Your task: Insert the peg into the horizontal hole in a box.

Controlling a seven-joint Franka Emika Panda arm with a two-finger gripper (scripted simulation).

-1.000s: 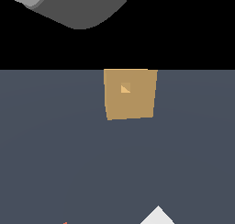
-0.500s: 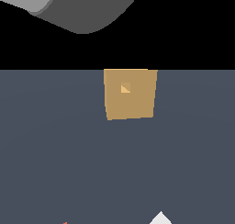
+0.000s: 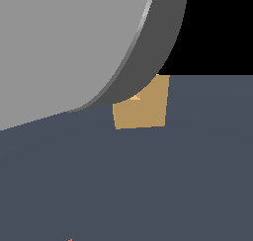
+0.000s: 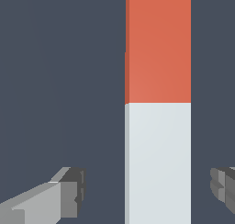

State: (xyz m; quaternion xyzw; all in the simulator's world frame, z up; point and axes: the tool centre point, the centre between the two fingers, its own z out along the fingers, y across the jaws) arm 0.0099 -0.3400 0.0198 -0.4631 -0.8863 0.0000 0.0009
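Gripper (image 4: 147, 191) is hanging wide around the peg (image 4: 158, 103) (not gripping yet), so grasping and inserting into the box (image 3: 143, 109) are remaining.

Matt, smooth peg (image 4: 158, 103); matt tan box (image 3: 143, 109); dull grey fingers (image 4: 69, 195).

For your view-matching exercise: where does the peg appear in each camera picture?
Exterior view: only a tiny red tip of the peg at the bottom edge.
Wrist view: the peg fills the middle, red half above white, between the open jaws.
Shared landmark: the dark blue-grey floor.
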